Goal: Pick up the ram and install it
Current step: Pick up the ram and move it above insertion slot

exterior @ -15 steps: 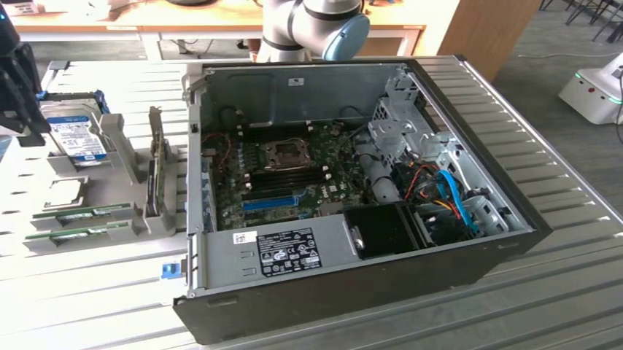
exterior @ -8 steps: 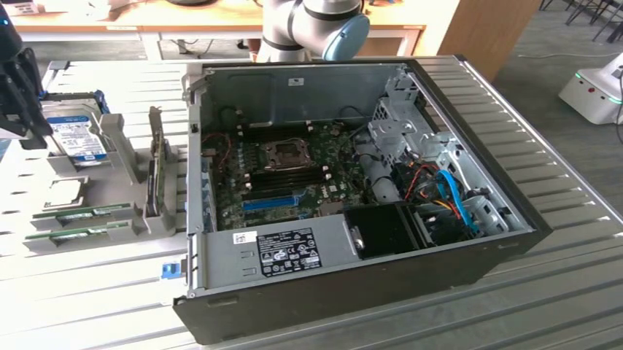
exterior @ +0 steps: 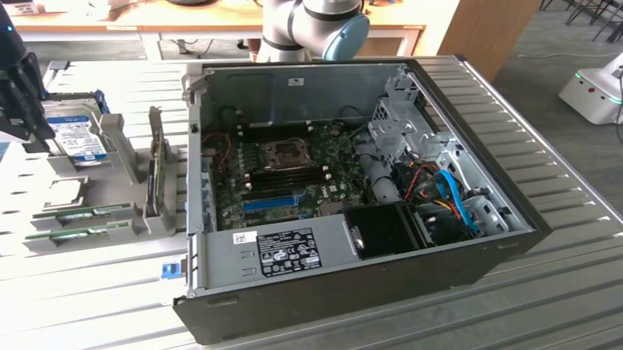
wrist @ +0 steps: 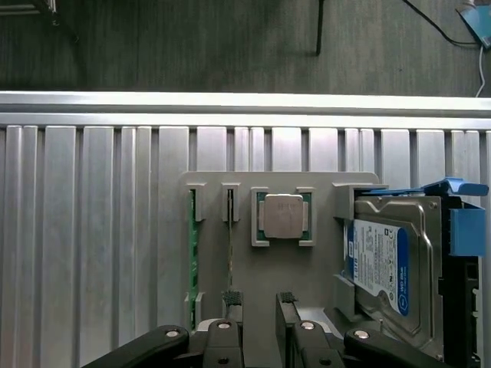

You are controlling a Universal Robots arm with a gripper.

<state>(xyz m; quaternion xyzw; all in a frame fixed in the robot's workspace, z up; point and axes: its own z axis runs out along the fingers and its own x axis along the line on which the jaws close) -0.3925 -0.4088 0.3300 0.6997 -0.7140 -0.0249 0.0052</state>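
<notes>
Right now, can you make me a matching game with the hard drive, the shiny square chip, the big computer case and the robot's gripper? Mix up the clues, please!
Things:
1. hard drive
2. processor chip
3. computer case
4. gripper

Clues:
A. open, holding nothing
B. square and silvery, sitting in a frame on the grey holder
C. its side is off, so the motherboard shows
D. has a blue and white label

Right pairs: 1-D, 2-B, 3-C, 4-A.
</notes>
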